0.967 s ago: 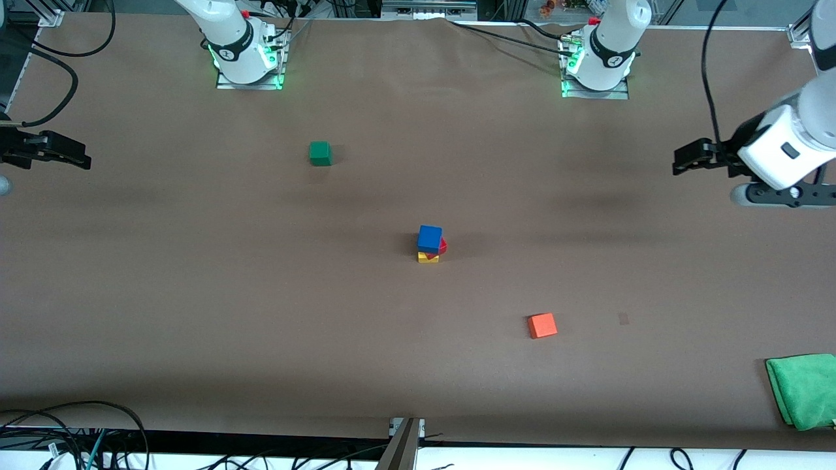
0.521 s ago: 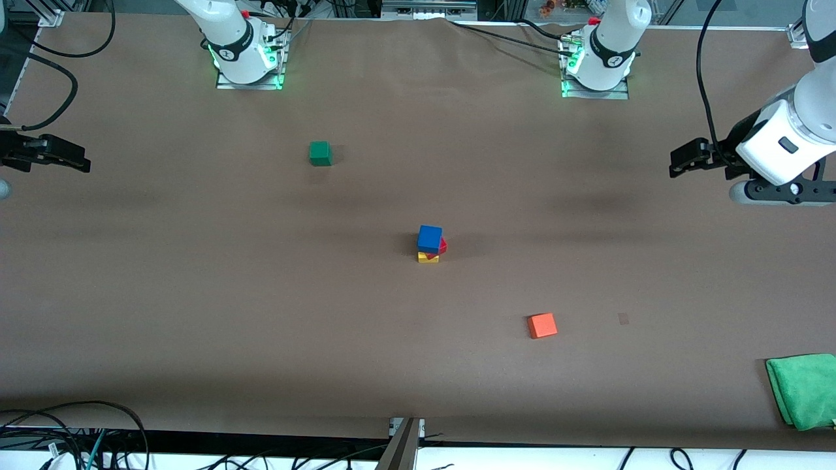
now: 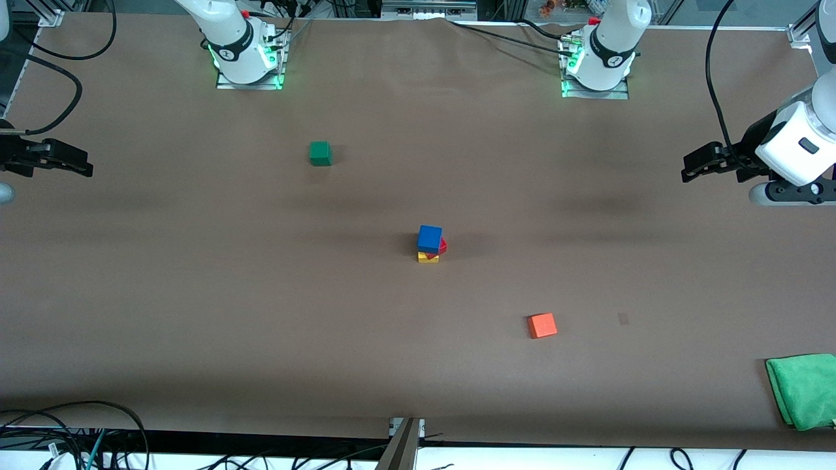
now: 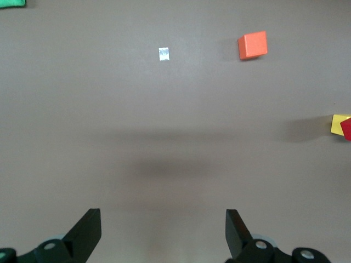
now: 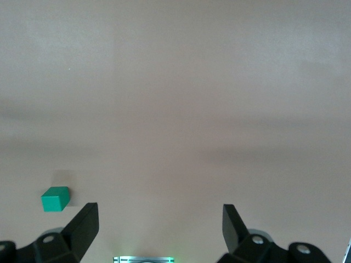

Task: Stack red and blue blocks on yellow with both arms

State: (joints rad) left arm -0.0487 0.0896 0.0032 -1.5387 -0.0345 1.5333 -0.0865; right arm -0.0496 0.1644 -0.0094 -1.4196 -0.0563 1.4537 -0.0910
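In the middle of the table stands a stack: the yellow cube (image 3: 428,258) at the bottom, the red block (image 3: 442,246) turned askew on it, the blue block (image 3: 429,238) on top. The left wrist view catches the yellow cube (image 4: 338,124) and a corner of the red block (image 4: 346,128) at its edge. My left gripper (image 3: 693,168) hangs open and empty in the air at the left arm's end of the table; its fingers (image 4: 86,230) are spread wide. At the right arm's end my right gripper (image 3: 77,164) is open and empty too.
A green cube (image 3: 319,153) sits toward the right arm's base. An orange cube (image 3: 542,325) lies nearer to the front camera than the stack. A green cloth (image 3: 802,389) rests near the table's front edge at the left arm's end.
The left gripper has drifted slightly outward, away from the stack. The right gripper has shifted a little. The stack and the other cubes have not moved.
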